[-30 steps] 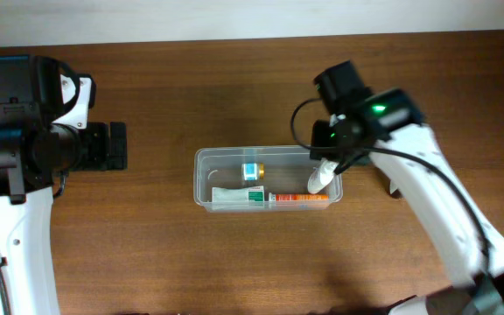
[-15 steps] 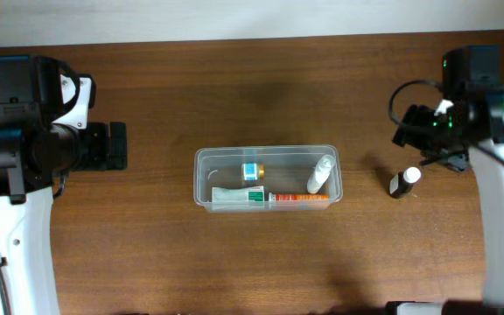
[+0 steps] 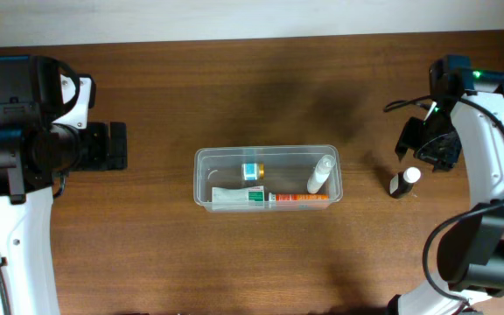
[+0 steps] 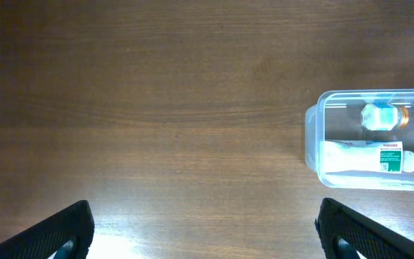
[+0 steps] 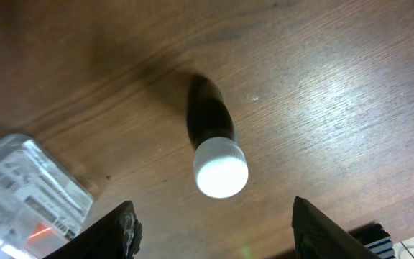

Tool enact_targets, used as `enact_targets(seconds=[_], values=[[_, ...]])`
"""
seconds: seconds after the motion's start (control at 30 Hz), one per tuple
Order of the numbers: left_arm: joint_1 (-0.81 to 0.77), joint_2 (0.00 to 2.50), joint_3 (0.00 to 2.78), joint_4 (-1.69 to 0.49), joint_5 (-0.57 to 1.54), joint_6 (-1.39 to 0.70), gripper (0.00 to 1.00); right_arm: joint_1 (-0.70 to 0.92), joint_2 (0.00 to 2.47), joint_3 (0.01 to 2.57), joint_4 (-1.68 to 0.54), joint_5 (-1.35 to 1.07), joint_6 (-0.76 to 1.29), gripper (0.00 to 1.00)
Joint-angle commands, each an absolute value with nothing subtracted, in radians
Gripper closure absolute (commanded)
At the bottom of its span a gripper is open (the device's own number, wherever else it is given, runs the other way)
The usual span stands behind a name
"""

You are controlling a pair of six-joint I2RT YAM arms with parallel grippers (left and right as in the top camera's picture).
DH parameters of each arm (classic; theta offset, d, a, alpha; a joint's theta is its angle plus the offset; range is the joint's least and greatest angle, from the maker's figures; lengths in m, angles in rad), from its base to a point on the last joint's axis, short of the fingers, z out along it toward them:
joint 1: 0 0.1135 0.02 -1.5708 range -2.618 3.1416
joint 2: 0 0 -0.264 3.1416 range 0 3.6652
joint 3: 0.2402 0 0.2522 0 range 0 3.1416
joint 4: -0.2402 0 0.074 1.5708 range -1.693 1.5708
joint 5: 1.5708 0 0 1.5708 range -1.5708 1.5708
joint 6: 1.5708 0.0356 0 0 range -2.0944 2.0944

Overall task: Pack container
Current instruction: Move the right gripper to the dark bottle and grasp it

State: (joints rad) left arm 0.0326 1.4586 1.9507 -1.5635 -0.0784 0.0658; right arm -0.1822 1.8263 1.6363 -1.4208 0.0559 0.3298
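The clear plastic container (image 3: 201,175) sits at the table's middle and holds a white-green tube (image 3: 239,198), an orange tube (image 3: 300,199), a small blue-labelled bottle (image 3: 251,170) and a white bottle (image 3: 320,175). It also shows in the left wrist view (image 4: 313,137). A dark bottle with a white cap (image 3: 403,182) stands on the table to its right, seen from above in the right wrist view (image 5: 214,147). My right gripper (image 3: 427,153) (image 5: 214,230) is open and empty just above that bottle. My left gripper (image 3: 116,145) (image 4: 203,230) is open and empty, far left of the container.
The wooden table's far edge (image 3: 252,37) runs along the top of the overhead view. The container's corner (image 5: 27,180) shows at the left of the right wrist view.
My right arm left the white bottle in the container, swung away to the right, and now hovers over the dark bottle. The left arm has not moved.
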Motion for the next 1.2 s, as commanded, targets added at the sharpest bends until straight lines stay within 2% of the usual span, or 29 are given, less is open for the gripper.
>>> enact_targets(seconds=[0.0, 0.17, 0.27, 0.4, 0.57, 0.6, 0.7, 0.93, 1.17], values=[[0.038, 1.451, 1.959, -1.562, -0.075, 0.057, 0.00, -0.199, 1.844, 1.595, -1.401, 0.057, 0.299, 0.38], [0.038, 1.451, 1.959, -1.562, -0.075, 0.057, 0.00, -0.220, 1.844, 1.520, -1.344, 0.050, 0.295, 0.39], [0.038, 1.451, 1.959, -1.562, -0.075, 0.057, 0.00, -0.237, 1.844, 1.482, -1.296, 0.033, 0.292, 0.47], [0.038, 1.451, 1.959, -1.562, -0.075, 0.057, 0.00, -0.244, 1.844, 1.456, -1.278, 0.019, 0.292, 0.48], [0.038, 1.451, 1.959, -1.562, -0.075, 0.057, 0.00, -0.242, 1.844, 1.453, -1.267, 0.002, 0.292, 0.67], [0.038, 1.451, 1.959, -1.562, -0.075, 0.057, 0.00, -0.242, 1.844, 1.453, -1.267, -0.001, 0.292, 0.74], [0.038, 1.451, 1.959, -1.562, -0.075, 0.057, 0.00, -0.242, 1.842, 1.454, -1.279, -0.009, 0.292, 0.87], [0.038, 1.451, 1.959, -1.562, -0.075, 0.057, 0.00, -0.242, 1.787, 1.510, -1.355, -0.012, 0.292, 0.89], [0.038, 1.451, 1.959, -1.562, -0.075, 0.057, 0.00, -0.173, 1.604, 1.677, -1.517, -0.071, 0.292, 0.92]])
